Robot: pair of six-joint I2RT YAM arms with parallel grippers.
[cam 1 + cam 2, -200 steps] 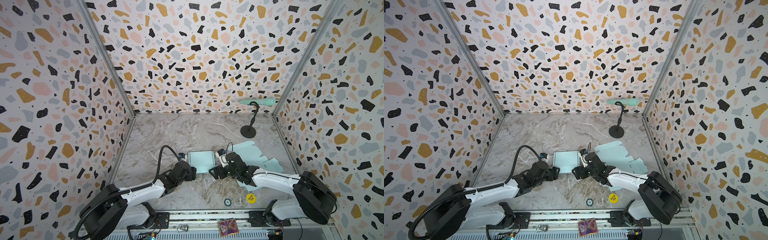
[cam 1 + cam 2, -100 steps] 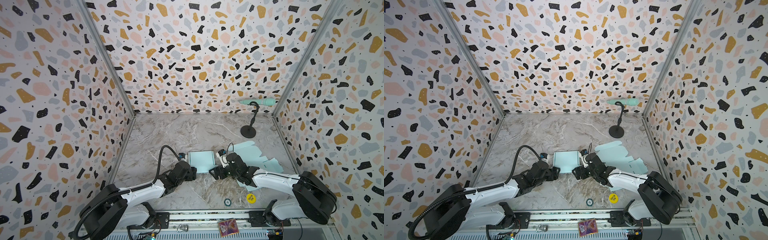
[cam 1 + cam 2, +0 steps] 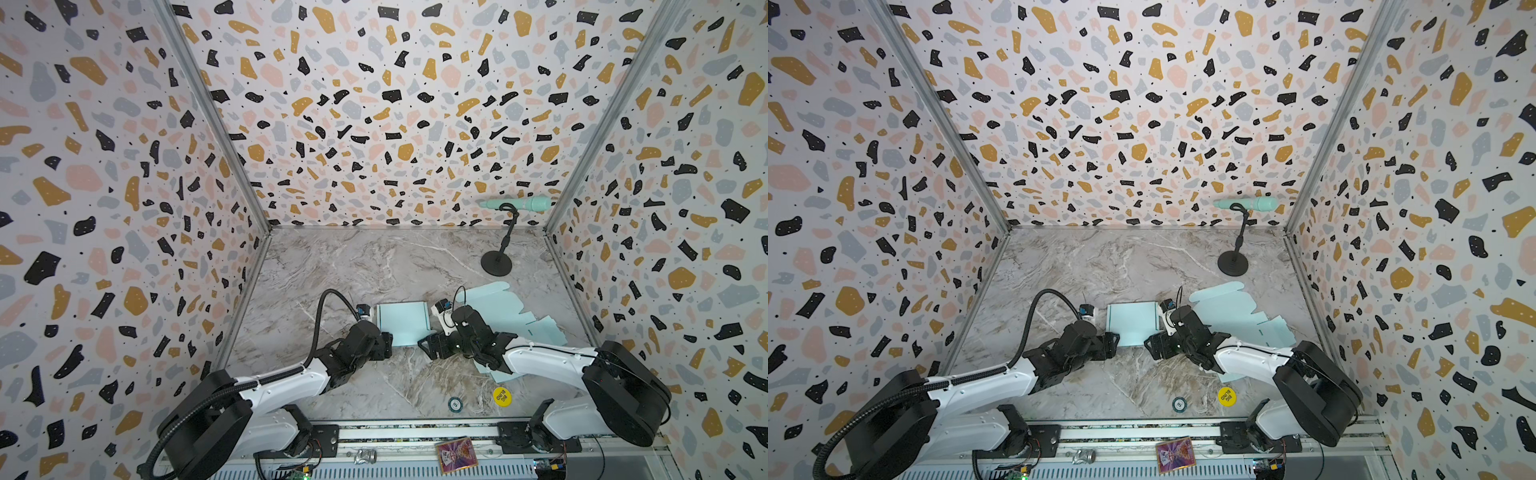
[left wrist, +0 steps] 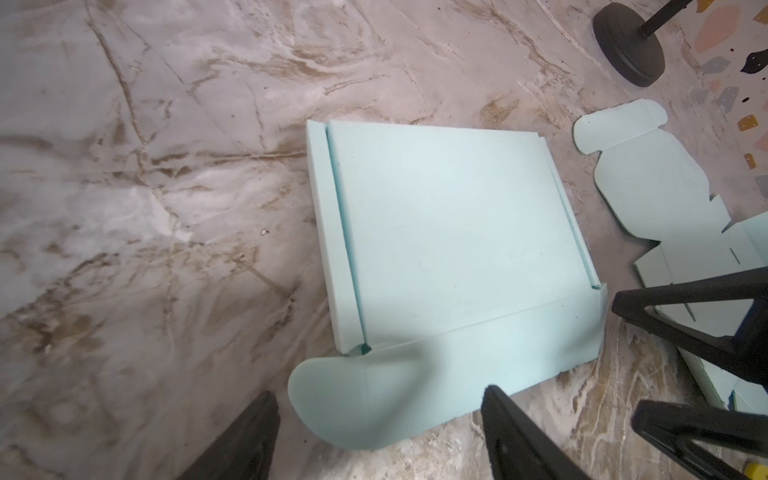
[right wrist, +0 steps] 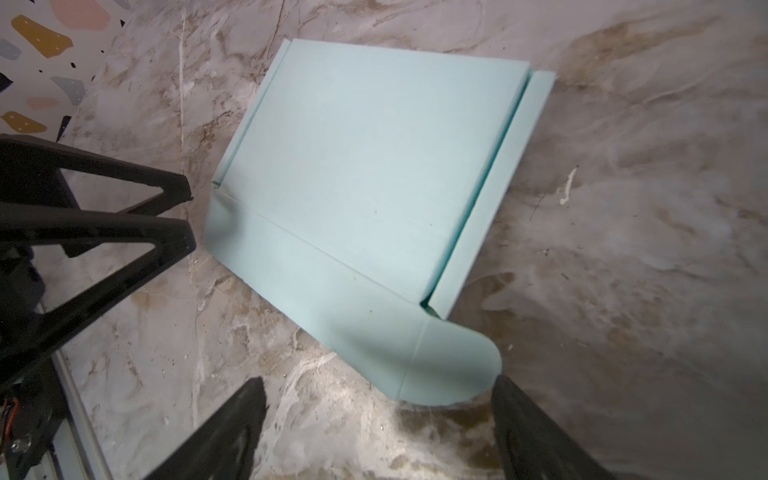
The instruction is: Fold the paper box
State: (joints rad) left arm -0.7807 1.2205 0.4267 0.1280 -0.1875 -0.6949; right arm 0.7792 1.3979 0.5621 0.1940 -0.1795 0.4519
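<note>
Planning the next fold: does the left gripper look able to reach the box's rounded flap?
Probably yes: the open left gripper has the rounded flap lying bare between its fingers.

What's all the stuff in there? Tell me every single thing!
box: one, mint, mid-table, folded
flat sheets: count unclear, mint, right of the box
mic: one, mint, back right
stand: one, black, under the mic
yellow chip: one, yellow, front edge
dark chip: one, dark, beside the yellow chip
card: one, purple, front rail
table: one, marble
walls: three, speckled
left gripper: one, black, open, box's near left corner
right gripper: one, black, open, box's near right corner
</note>
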